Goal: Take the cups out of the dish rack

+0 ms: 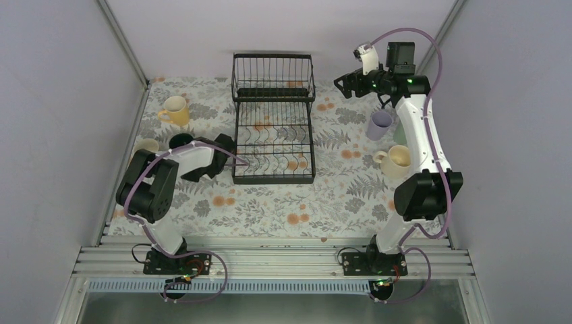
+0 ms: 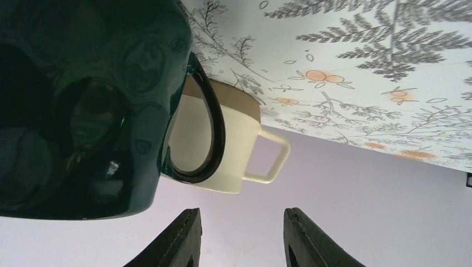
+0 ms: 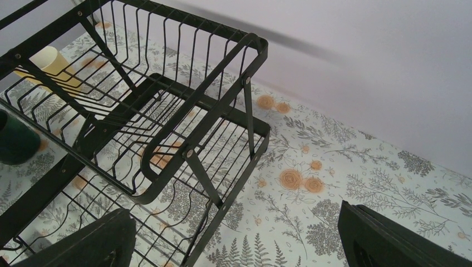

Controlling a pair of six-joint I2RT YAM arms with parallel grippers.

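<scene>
The black wire dish rack (image 1: 273, 118) stands mid-table with no cups in it. Left of it are a yellow cup (image 1: 175, 110), a dark green cup (image 1: 179, 141) and a beige cup (image 1: 145, 146). My left gripper (image 1: 187, 174) is open just short of the dark green cup (image 2: 83, 105), with the beige cup (image 2: 234, 150) behind it and nothing between the fingers. To the right stand a lavender cup (image 1: 380, 124) and a cream cup (image 1: 393, 160). My right gripper (image 1: 342, 86) hangs wide open beside the rack's raised basket (image 3: 167, 111), holding nothing.
A mint green cup (image 1: 399, 137) shows partly behind the right arm's forearm. Grey walls close in the table on the left, back and right. The flowered tablecloth (image 1: 283, 202) lies bare in front of the rack.
</scene>
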